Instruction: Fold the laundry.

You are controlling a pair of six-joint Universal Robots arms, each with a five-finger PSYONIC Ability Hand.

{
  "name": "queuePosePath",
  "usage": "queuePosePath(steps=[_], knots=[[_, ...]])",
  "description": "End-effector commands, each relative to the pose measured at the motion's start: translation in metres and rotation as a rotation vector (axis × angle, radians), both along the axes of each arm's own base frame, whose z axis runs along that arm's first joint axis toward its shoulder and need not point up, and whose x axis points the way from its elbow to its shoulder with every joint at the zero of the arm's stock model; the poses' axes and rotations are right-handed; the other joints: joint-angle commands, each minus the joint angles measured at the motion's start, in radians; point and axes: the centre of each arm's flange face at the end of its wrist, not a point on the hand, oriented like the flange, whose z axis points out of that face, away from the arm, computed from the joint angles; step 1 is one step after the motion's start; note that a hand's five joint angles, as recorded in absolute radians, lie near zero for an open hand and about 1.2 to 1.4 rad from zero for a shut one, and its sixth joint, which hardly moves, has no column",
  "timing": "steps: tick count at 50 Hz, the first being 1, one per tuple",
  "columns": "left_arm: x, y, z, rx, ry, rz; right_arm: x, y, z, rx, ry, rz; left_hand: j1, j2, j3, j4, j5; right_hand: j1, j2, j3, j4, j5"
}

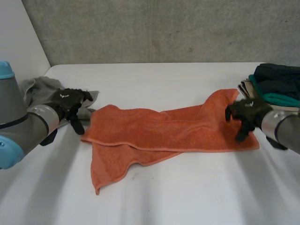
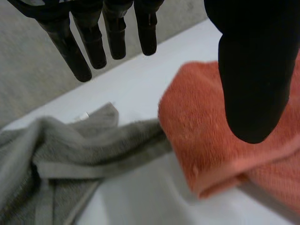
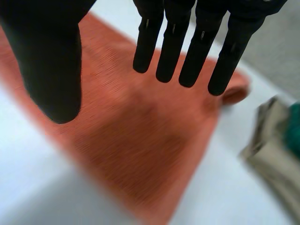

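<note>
head view: the orange towel [image 1: 168, 131] lies roughly folded once on the table [image 1: 197, 197], a loose flap trailing from its left part, with the left hand [image 1: 70, 101] at its left end, the right hand [image 1: 248, 115] over its right end, a grey cloth [image 1: 40, 89] beyond the left end and a folded stack [image 1: 276, 84] beyond the right. left wrist view: fingers straight, thumb apart, nothing held, above the towel's corner. right wrist view: equally spread and empty over the towel; judged: first fold uneven, further folds and the grey cloth remain.

The white table [image 1: 187, 197] bears an orange towel [image 1: 164, 129], a crumpled grey cloth [image 1: 37, 90] and a folded clothes stack [image 1: 276, 84]
</note>
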Motion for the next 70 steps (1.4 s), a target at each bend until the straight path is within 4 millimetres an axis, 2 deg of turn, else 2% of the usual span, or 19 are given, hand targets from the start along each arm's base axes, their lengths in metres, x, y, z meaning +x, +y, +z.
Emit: queuePosePath(steps=[1,6,14,23,31,42,43,45,46,49,50,57,61,65,66,69,70], knots=[[0.007,-0.016,-0.028,0.061,-0.014,-0.076,-0.012,0.001,-0.032,0.051,-0.032,0.041,0.149,0.157,0.164,0.158,0.153,0.144,0.144,0.141,0.142,0.142],[0.004,-0.023,-0.036,0.061,-0.018,-0.103,-0.016,-0.007,-0.05,0.009,-0.029,0.047,-0.004,0.005,0.011,0.005,0.001,0.112,0.112,0.108,0.11,0.109],[-0.004,-0.031,-0.044,0.051,-0.042,-0.101,-0.017,-0.017,-0.064,-0.051,-0.026,0.049,0.002,0.011,0.017,0.011,0.006,0.124,0.123,0.12,0.122,0.121],[-0.011,-0.037,-0.055,0.042,-0.094,-0.104,-0.016,-0.025,-0.069,-0.124,-0.02,0.055,0.128,0.137,0.143,0.137,0.132,0.185,0.185,0.181,0.183,0.183],[-0.019,-0.037,-0.055,0.025,-0.097,-0.122,-0.016,-0.036,-0.071,-0.196,0.006,0.053,0.38,0.389,0.396,0.389,0.385,0.277,0.276,0.273,0.274,0.274],[-0.028,-0.04,-0.06,0.012,-0.121,-0.122,-0.014,-0.045,-0.062,-0.241,0.002,0.037,0.386,0.395,0.402,0.395,0.391,0.282,0.282,0.278,0.28,0.28],[-0.027,-0.041,-0.06,0.008,-0.129,-0.118,-0.013,-0.047,-0.061,-0.248,0.0,0.037,0.395,0.404,0.41,0.404,0.4,0.361,0.36,0.357,0.359,0.358],[-0.028,-0.042,-0.06,0.004,-0.136,-0.117,-0.012,-0.049,-0.06,-0.254,0.0,0.038,0.459,0.468,0.475,0.468,0.464,0.484,0.484,0.48,0.482,0.481],[-0.028,-0.043,-0.06,-0.002,-0.14,-0.117,-0.011,-0.051,-0.059,-0.263,-0.001,0.04,0.585,0.593,0.6,0.594,0.589,0.709,0.708,0.705,0.707,0.706],[-0.029,-0.045,-0.061,-0.012,-0.148,-0.12,-0.009,-0.055,-0.057,-0.277,-0.004,0.042,0.814,0.823,0.829,0.823,0.819,0.741,0.74,0.737,0.739,0.738],[-0.03,-0.047,-0.061,-0.018,-0.154,-0.12,-0.007,-0.058,-0.054,-0.288,-0.006,0.041,1.042,1.05,1.057,1.051,1.046,0.741,0.74,0.737,0.739,0.738],[-0.035,-0.06,-0.054,-0.063,-0.164,-0.101,0.005,-0.071,-0.038,-0.359,-0.015,0.029,1.085,1.094,1.1,1.094,1.089,0.741,0.74,0.737,0.739,0.738],[-0.037,-0.075,-0.029,-0.162,-0.154,-0.062,0.019,-0.087,-0.017,-0.463,-0.035,0.023,1.085,1.094,1.1,1.094,1.089,0.741,0.74,0.737,0.739,0.738],[-0.042,-0.097,0.025,-0.369,-0.11,-0.013,0.034,-0.114,0.025,-0.682,-0.08,-0.01,1.085,1.094,1.1,1.094,1.089,0.741,0.74,0.737,0.739,0.738],[-0.043,-0.104,0.053,-0.474,-0.082,0.011,0.038,-0.126,0.051,-0.81,-0.112,-0.038,1.085,1.094,1.1,1.094,1.089,0.741,0.74,0.737,0.739,0.738],[-0.041,-0.113,0.1,-0.657,-0.025,0.061,0.042,-0.14,0.096,-1.019,-0.186,-0.096,1.085,1.094,1.1,1.094,1.089,0.741,0.74,0.737,0.739,0.738],[-0.039,-0.115,0.132,-0.778,0.023,0.097,0.043,-0.144,0.124,-1.153,-0.249,-0.128,1.085,1.094,1.1,1.094,1.089,0.741,0.74,0.737,0.739,0.738]])
